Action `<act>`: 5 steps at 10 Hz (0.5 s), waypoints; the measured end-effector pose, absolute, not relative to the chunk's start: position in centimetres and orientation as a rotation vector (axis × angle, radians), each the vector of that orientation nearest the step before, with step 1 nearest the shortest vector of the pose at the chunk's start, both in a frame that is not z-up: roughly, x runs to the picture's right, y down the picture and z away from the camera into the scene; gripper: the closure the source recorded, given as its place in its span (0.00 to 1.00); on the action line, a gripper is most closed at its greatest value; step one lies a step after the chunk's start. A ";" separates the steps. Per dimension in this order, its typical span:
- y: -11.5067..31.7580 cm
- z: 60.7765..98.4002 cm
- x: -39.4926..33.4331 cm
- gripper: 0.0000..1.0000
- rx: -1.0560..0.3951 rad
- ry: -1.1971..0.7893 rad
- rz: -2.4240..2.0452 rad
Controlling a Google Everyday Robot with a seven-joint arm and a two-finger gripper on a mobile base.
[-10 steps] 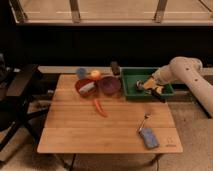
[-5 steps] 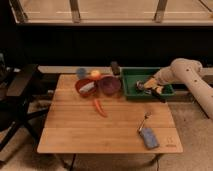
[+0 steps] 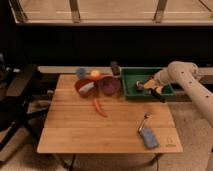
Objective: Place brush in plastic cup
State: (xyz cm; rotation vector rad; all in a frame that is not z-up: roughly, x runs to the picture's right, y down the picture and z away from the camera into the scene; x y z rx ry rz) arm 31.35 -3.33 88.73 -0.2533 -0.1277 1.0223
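My gripper (image 3: 144, 87) is above the green tray (image 3: 131, 75) at the table's back right, with the pale arm coming in from the right. A small dark thing with a greyish end, which I take for the brush (image 3: 140, 88), lies in the tray by the gripper's tip. Whether the two touch I cannot tell. The plastic cup (image 3: 81, 73), small and light blue, stands at the back left of the table, beyond the red bowl, far from the gripper.
A red bowl (image 3: 86, 87) and a dark purple bowl (image 3: 109, 85) sit side by side left of the tray. An orange fruit (image 3: 95, 75) and a dark upright object (image 3: 115, 67) stand behind them. An orange-red strip (image 3: 99, 107) and a blue pad (image 3: 148, 137) lie nearer the front.
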 end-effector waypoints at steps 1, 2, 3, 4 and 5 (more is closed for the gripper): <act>-2.8 89.2 31.4 0.35 -0.266 -0.117 1.032; -2.2 89.6 31.6 0.35 -0.278 -0.108 1.044; -1.9 89.9 31.8 0.35 -0.288 -0.103 1.055; -1.2 90.6 32.0 0.35 -0.308 -0.097 1.074; -0.6 91.3 32.1 0.35 -0.330 -0.089 1.097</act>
